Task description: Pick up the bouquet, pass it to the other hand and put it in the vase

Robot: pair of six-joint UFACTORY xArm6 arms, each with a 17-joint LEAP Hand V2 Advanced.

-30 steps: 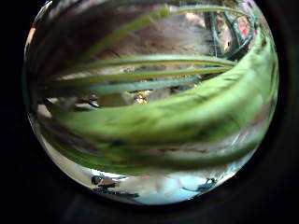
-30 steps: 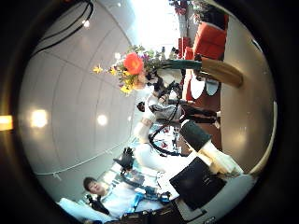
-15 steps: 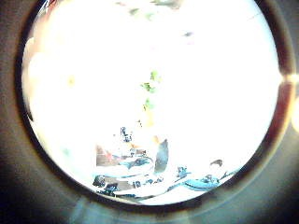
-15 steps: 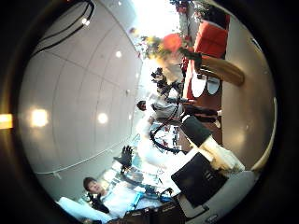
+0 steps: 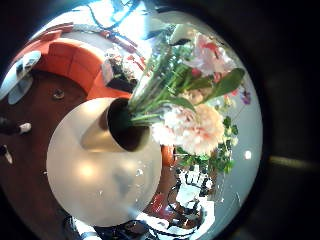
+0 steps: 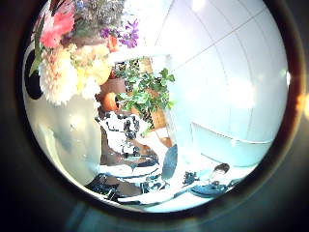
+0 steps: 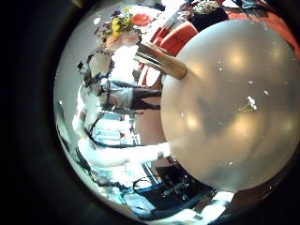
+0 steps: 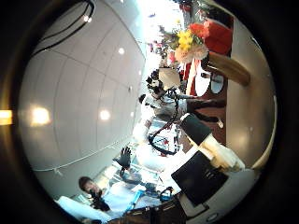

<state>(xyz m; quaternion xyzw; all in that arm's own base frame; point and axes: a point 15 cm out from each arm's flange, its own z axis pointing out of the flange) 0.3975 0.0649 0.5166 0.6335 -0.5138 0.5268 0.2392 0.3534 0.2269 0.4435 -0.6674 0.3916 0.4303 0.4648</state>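
The bouquet [image 5: 190, 100] stands with its stems in the wide mouth of the tall vase [image 5: 95, 175], seen from the left little finger side palm view. No fingers are on it there. In the right thumb side palm view the bouquet [image 8: 182, 42] is in the vase mouth [image 8: 229, 70], with my left hand [image 8: 163, 86] just beside it, fingers loose. The vase [image 7: 225, 103] is small in the right little finger side palm view, away from my right hand, whose fingers [image 8: 207, 142] are straight.
The vase stands on a round table [image 5: 35, 140] with small scattered bits on it. Chairs [image 5: 75, 65] stand behind the table. A potted plant [image 6: 145, 87] shows in the left thumb side palm view.
One second ago stems filled the left thumb view. The bouquet has moved across to the vase and stands in it. My left hand has let it go and drawn back.
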